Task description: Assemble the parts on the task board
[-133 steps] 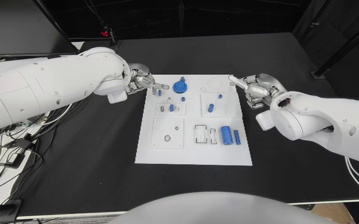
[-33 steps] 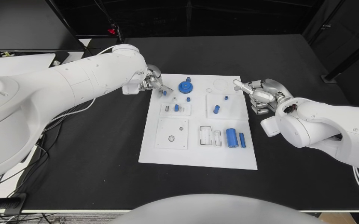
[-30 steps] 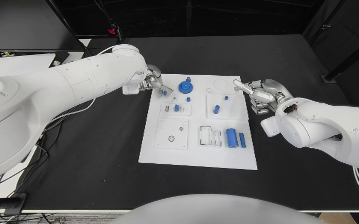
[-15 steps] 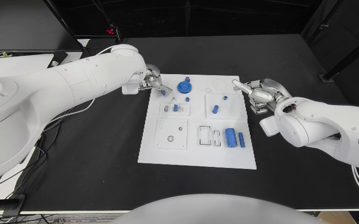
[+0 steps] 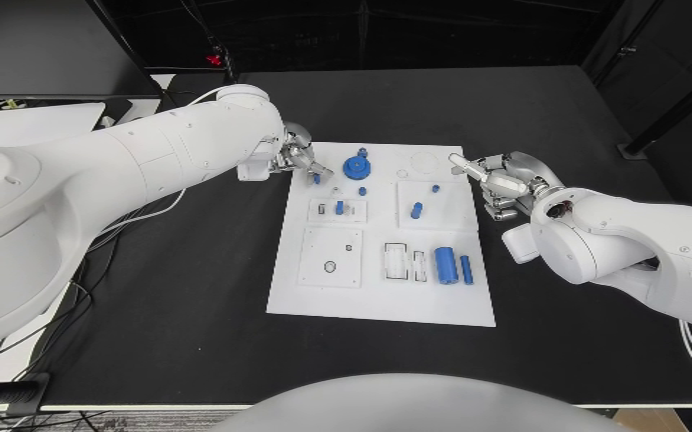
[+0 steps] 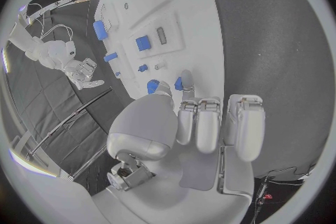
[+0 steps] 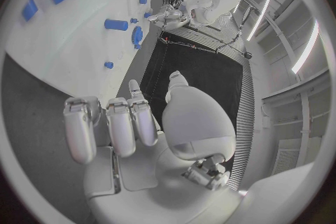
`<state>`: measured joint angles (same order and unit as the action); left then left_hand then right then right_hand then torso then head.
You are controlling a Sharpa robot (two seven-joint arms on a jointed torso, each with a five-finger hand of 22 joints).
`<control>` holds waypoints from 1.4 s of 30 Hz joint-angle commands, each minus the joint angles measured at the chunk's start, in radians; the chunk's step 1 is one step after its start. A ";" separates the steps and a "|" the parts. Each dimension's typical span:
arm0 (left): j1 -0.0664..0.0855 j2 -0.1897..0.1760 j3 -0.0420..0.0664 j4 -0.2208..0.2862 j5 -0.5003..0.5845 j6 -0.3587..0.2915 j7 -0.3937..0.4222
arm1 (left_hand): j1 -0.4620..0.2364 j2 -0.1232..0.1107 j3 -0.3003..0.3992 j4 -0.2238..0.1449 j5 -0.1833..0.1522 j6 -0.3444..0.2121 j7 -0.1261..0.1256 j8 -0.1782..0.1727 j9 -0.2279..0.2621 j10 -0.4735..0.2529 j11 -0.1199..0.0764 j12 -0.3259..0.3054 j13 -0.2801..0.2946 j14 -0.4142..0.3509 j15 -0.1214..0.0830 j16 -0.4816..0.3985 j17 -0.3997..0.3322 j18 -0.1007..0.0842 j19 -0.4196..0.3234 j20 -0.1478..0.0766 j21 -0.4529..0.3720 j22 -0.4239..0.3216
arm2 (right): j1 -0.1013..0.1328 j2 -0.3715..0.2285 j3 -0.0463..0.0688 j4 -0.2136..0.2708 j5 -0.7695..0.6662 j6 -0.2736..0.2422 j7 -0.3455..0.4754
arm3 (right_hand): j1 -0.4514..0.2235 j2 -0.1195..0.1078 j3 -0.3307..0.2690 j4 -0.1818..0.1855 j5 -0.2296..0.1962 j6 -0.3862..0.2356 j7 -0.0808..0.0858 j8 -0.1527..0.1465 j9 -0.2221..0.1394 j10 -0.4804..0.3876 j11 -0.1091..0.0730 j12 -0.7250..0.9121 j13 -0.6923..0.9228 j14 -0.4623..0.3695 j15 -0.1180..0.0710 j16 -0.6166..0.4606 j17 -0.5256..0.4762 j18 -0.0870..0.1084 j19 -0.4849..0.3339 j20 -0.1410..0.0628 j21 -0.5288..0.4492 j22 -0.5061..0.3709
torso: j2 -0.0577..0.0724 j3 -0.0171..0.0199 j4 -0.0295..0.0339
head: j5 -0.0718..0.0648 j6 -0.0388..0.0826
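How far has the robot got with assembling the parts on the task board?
Seemingly done: the blue gear sits at the far end of the task board. In hand: the left hand has its fingertips at a small blue peg; whether it grips it is unclear. Left: the blue cylinder and blue bar lie beside unfilled slots. The right hand holds nothing.

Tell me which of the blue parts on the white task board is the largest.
The blue cylinder lying near the white task board's near right corner; the thin blue rod beside it is slimmer.
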<state>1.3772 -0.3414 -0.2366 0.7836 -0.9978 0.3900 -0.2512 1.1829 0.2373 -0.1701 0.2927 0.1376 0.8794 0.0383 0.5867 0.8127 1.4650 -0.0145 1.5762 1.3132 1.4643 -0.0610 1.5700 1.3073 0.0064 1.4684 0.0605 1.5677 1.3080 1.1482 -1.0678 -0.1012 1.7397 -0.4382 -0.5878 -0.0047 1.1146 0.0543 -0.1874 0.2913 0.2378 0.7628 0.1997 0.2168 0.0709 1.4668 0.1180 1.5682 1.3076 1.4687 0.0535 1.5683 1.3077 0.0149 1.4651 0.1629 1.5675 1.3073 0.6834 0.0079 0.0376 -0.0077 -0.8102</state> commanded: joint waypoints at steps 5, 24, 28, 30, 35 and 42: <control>0.001 0.003 0.001 -0.005 -0.003 0.011 0.017 | 0.094 0.057 0.042 -0.001 0.016 0.008 0.001 -0.013 0.003 0.106 -0.003 -0.005 0.258 0.106 -0.009 0.001 0.263 -0.006 0.102 -0.007 0.003 0.263 | 0.001 0.000 0.000 0.003 -0.002 0.004 0.004 | -0.001 0.004 -0.008 0.000 0.006 -0.006 0.003 0.007 -0.001 0.104 0.006 0.003 0.263 0.102 0.007 0.002 0.263 -0.015 0.106 0.006 0.003 0.263 | 0.000 0.0000 -0.0005 | 0.000 0.000; 0.000 0.001 0.001 0.000 -0.003 0.000 0.015 | 0.346 -0.004 0.258 0.000 0.153 0.025 0.005 -0.046 0.010 0.106 -0.003 -0.005 0.258 0.106 -0.011 0.001 0.263 -0.006 0.102 0.003 0.003 0.263 | 0.001 -0.001 0.000 0.003 -0.002 0.002 0.006 | -0.001 0.005 -0.008 0.000 0.006 -0.007 0.003 0.008 -0.001 0.104 0.006 0.003 0.263 0.102 0.007 0.002 0.263 -0.015 0.106 0.006 0.003 0.263 | 0.000 0.0000 -0.0006 | -0.003 -0.003; 0.000 0.000 0.001 0.001 -0.004 -0.008 0.019 | 0.341 -0.026 0.319 0.000 0.148 0.030 0.006 -0.053 0.012 0.106 0.000 -0.005 0.258 0.106 -0.007 0.001 0.263 -0.006 0.102 0.007 0.003 0.263 | 0.001 -0.002 0.000 0.002 -0.002 0.003 0.005 | -0.001 0.005 -0.008 0.001 0.006 -0.007 0.003 0.008 -0.001 0.104 0.006 0.003 0.263 0.102 0.007 0.002 0.263 -0.015 0.106 0.006 0.003 0.263 | 0.000 -0.0002 -0.0003 | -0.004 -0.002; 0.000 0.000 0.001 0.001 -0.005 -0.012 0.020 | 0.340 -0.030 0.327 0.000 0.148 0.030 0.006 -0.054 0.013 0.106 0.000 -0.005 0.258 0.106 -0.007 0.001 0.263 -0.006 0.102 0.007 0.003 0.263 | 0.001 -0.002 0.000 0.002 -0.002 0.003 0.005 | -0.001 0.005 -0.008 0.001 0.006 -0.007 0.003 0.008 -0.001 0.104 0.006 0.003 0.263 0.102 0.007 0.002 0.263 -0.015 0.106 0.006 0.003 0.263 | 0.000 0.0000 -0.0004 | -0.004 -0.001; -0.001 -0.002 0.001 0.003 -0.006 -0.023 0.025 | 0.307 -0.066 0.415 0.001 0.147 0.038 0.008 -0.062 0.019 0.106 0.003 -0.005 0.258 0.106 -0.004 0.001 0.263 -0.006 0.102 0.010 0.003 0.263 | 0.000 -0.002 0.000 0.002 -0.002 0.003 0.004 | -0.001 0.005 -0.008 0.001 0.006 -0.007 0.003 0.008 -0.001 0.104 0.006 0.003 0.263 0.102 0.007 0.002 0.263 -0.015 0.106 0.006 0.003 0.263 | 0.000 0.0002 0.0008 | -0.006 0.001; -0.001 -0.013 0.001 0.016 -0.006 -0.054 0.045 | 0.288 -0.083 0.452 0.001 0.146 0.041 0.009 -0.064 0.023 0.106 0.003 -0.005 0.258 0.106 -0.004 0.001 0.263 -0.006 0.102 0.010 0.003 0.263 | -0.001 -0.001 0.000 0.000 -0.002 0.005 0.000 | -0.001 0.005 -0.008 0.001 0.006 -0.007 0.003 0.008 -0.001 0.104 0.006 0.003 0.263 0.102 0.007 0.002 0.263 -0.015 0.106 0.006 0.003 0.263 | 0.000 0.0002 0.0008 | -0.006 0.001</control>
<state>1.3750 -0.3518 -0.2365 0.7956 -0.9990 0.3662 -0.2359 1.3912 0.0669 0.2301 0.3391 0.2826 0.9065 0.0541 0.5285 0.8347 1.4659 -0.0118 1.5698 1.3086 1.4661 -0.0704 1.5700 1.3073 0.0064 1.4648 0.0643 1.5677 1.3077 1.1471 -1.0696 -0.1013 1.7388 -0.4382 -0.5878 -0.0054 1.1146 0.0543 -0.1900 0.2938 0.2378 0.7628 0.1997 0.2205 0.0710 1.4667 0.1179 1.5683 1.3075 1.4687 0.0535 1.5683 1.3075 0.0150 1.4651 0.1629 1.5675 1.3073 0.6830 0.0081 0.0379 -0.0132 -0.8097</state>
